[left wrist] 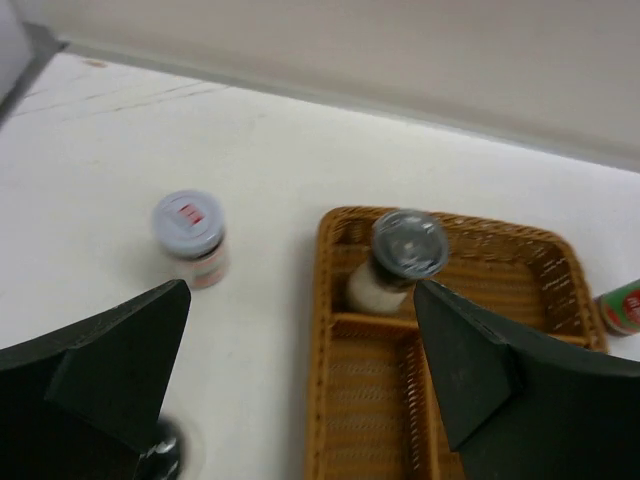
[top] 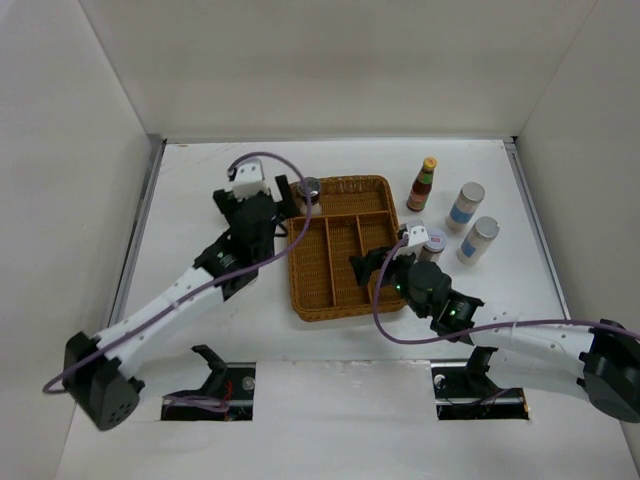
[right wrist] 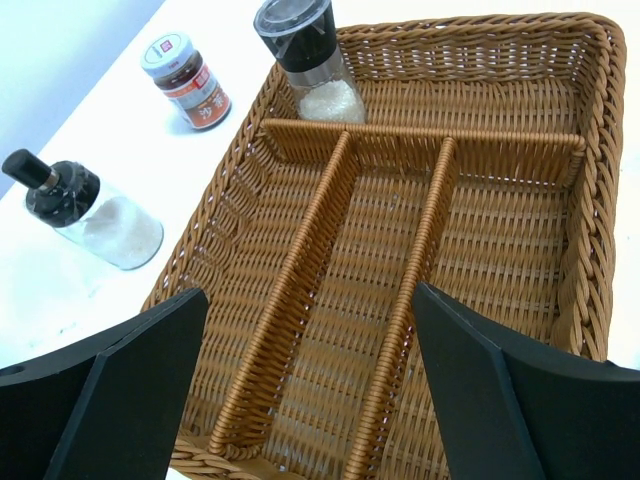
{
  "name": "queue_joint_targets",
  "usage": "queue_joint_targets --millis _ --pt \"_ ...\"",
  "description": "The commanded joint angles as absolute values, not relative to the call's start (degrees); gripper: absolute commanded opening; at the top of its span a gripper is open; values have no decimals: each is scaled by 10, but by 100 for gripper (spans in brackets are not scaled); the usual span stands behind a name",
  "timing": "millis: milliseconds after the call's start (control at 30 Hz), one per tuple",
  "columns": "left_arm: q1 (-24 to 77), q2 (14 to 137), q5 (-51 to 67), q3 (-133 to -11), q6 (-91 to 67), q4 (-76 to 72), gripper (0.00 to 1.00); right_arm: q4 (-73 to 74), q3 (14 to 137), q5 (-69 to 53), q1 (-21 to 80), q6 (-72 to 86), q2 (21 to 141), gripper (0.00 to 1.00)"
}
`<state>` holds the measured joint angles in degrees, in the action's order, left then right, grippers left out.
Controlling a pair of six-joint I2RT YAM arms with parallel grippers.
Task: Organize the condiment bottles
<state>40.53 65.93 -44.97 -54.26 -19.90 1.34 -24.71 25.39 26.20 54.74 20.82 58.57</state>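
The shaker [right wrist: 300, 50] stands in the tray's [right wrist: 590, 200] far-left pocket, stowed I judge, so my left fingers [left wrist: 110, 370] hang wide, empty. Right fingers [right wrist: 500, 400], equally wide, hover over the tray. A jar [left wrist: 190, 225] and black-capped bottle [right wrist: 90, 210] wait on the tabletop's [left wrist: 270, 170] left side.

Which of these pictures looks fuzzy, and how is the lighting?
Left wrist view: soft all over, the grey-capped glass shaker and short red-and-white-lidded jar smeared. Right wrist view: sharp, with crisp weave on the brown wicker divided tray. Top external view: even light, only faint shadows.
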Motion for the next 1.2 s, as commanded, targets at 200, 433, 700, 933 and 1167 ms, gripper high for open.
queue_joint_targets --millis 200,433,700,933,1167 --pt "407 518 -513 -433 -337 273 97 -267 264 269 544 214 590 93" --pt "363 533 -479 -382 -365 273 91 -266 265 269 544 214 592 94" --pt "345 599 -433 -359 -364 189 84 -265 272 268 544 213 608 94" --pt "337 623 -432 -352 -359 160 62 -265 272 272 547 210 606 94" --pt "363 560 -445 -391 -345 192 41 -271 258 274 547 216 574 94"
